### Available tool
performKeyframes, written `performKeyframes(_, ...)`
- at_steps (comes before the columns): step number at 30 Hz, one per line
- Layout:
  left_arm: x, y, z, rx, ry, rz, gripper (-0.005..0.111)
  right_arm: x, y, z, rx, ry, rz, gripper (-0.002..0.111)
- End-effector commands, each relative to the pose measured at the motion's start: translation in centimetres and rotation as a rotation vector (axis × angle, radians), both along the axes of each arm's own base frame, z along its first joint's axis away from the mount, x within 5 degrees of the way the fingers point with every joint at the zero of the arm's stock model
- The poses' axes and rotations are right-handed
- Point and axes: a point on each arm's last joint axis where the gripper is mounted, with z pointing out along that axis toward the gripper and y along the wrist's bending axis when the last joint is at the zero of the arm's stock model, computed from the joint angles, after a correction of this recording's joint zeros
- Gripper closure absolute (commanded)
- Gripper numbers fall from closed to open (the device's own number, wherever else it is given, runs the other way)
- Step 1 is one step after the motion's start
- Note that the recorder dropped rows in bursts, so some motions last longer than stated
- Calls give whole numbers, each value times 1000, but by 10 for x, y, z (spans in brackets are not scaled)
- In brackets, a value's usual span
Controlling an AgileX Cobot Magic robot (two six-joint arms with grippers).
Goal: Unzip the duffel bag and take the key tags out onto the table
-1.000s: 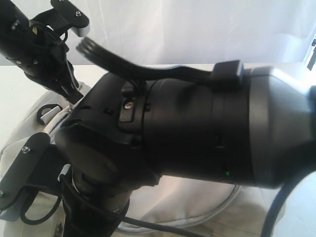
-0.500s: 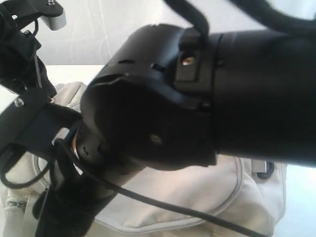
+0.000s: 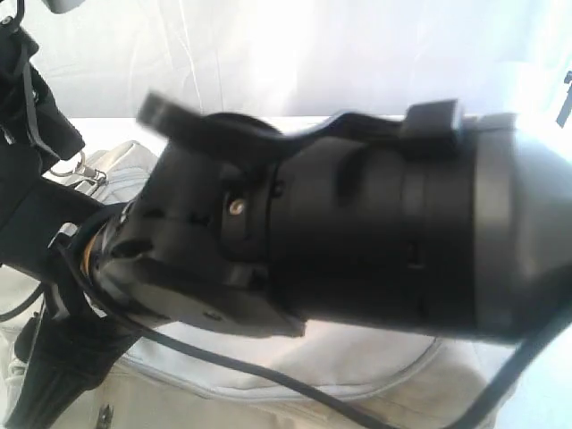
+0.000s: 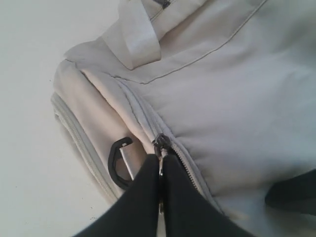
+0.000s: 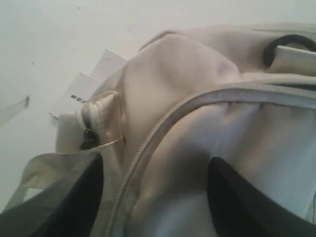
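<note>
The white table is seen around the cream duffel bag, which is laid on it. In the exterior view most of the bag is hidden by a thick black arm reaching in from the right. A satin-white strap is folded over the bag's end. The right gripper is spread wide, its dark fingers set well apart over the bag's grey-piped seam, with nothing clamped. The left gripper is closed tight on the zipper line near the bag's end. Just beside it a black D-ring is fixed to the bag's side. The small metal zipper pull is pinched between the left fingers.
</note>
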Motion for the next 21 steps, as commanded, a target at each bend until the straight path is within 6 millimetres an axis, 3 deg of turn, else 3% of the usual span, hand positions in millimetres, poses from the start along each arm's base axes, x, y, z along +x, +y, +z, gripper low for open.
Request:
performKeyframes(1, -5, 1, 7, -9, -5, -11, 107, 7, 3, -8, -8, -37, -63, 59)
performKeyframes(3, -4, 1, 7, -13, -16, -10, 107, 7, 3, -8, -2, -33, -72, 71)
performKeyframes(7, 7, -4, 1, -19, -23, -21, 107, 5, 4, -8, 1, -27, -70, 105)
performKeyframes(8, 10, -5, -1, -21, -19, -24, 107, 4, 4, -8, 0, -26, -66, 108)
performKeyframes(11, 24, -12, -13, -24, -1, -44, 107, 0, 7, -8, 2, -24, -55, 108)
performKeyframes(16, 72, -27, -44, -31, -31, -25, 107, -13, 14, -9, -6, -22, -18, 108)
performKeyframes(21, 104, -20, -54, 20, -31, 23, 107, -13, 11, -11, -45, -8, -36, 108)
